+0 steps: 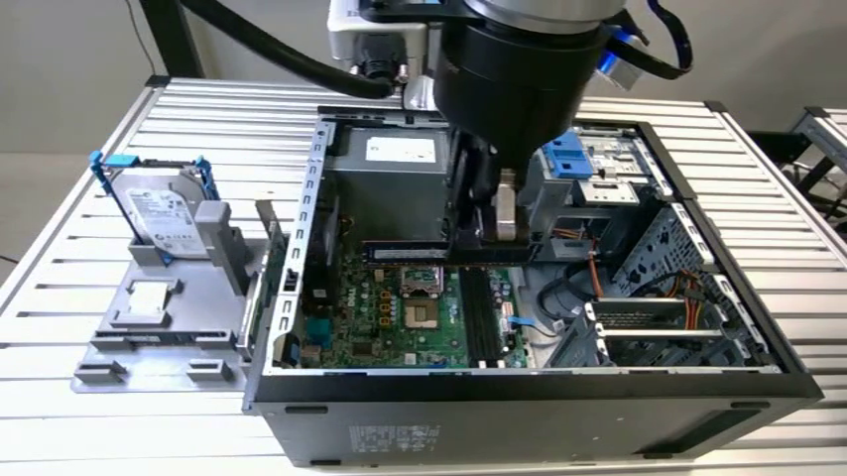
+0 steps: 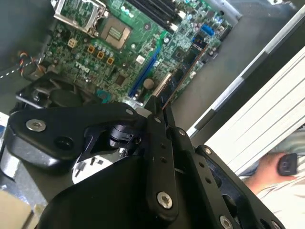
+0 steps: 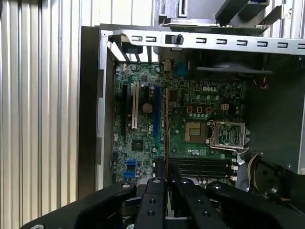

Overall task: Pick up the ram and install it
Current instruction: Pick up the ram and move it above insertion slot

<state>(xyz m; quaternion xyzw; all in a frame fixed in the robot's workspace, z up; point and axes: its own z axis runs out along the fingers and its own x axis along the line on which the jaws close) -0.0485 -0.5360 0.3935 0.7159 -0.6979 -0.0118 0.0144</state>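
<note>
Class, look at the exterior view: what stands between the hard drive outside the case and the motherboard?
The computer case's metal side wall stands between the hard drive and the motherboard, seen in the exterior view.

Slatted table point(image 1: 60, 263), computer case point(image 1: 530, 421), grey fixture point(image 1: 153, 349)

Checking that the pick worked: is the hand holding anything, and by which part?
Yes. The hand is shut on the ram, pinching it by one end. The rest of the stick juts out edge-on over the motherboard.
</note>
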